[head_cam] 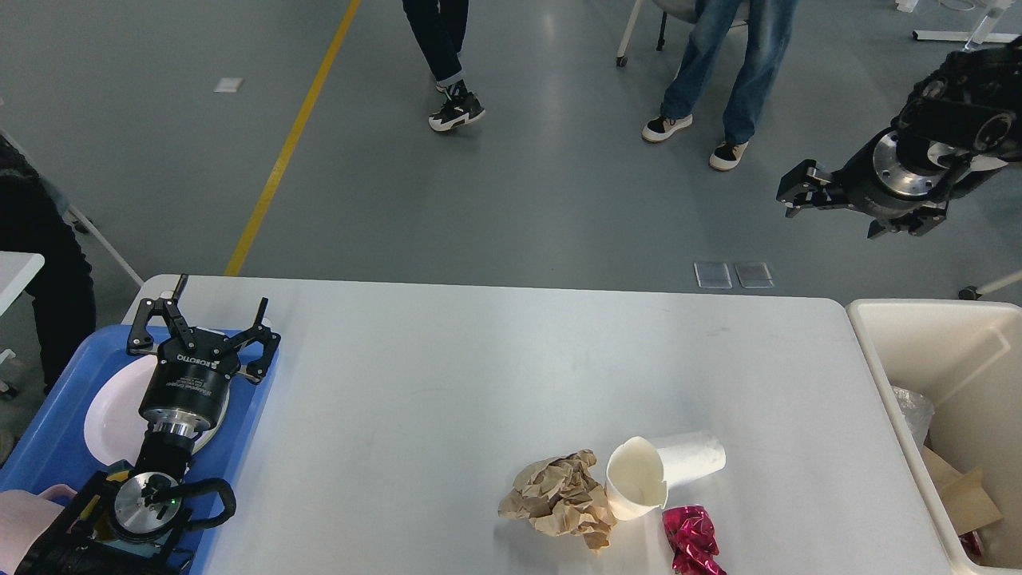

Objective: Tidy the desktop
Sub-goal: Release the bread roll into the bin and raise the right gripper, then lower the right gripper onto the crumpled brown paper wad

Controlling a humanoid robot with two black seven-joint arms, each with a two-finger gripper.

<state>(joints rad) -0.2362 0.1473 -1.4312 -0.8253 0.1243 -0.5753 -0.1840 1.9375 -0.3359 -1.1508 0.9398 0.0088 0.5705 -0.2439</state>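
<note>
The white desktop [447, 367] holds a crumpled brown paper ball [559, 499], a white paper cup [659, 471] lying on its side, and a crumpled red foil wrapper [691, 539], all near the front right. My left gripper [221, 294] is open and empty, above the far right corner of the blue tray [56, 415]. My right gripper [800, 192] is raised high above the floor beyond the table's far right corner, pointing left; its fingers are wide open.
A white plate [108, 411] lies in the blue tray under my left arm. A beige bin [878, 351] at the table's right end holds cardboard [962, 499] and clear plastic [910, 411]. Two people's legs [718, 72] stand on the floor beyond the table.
</note>
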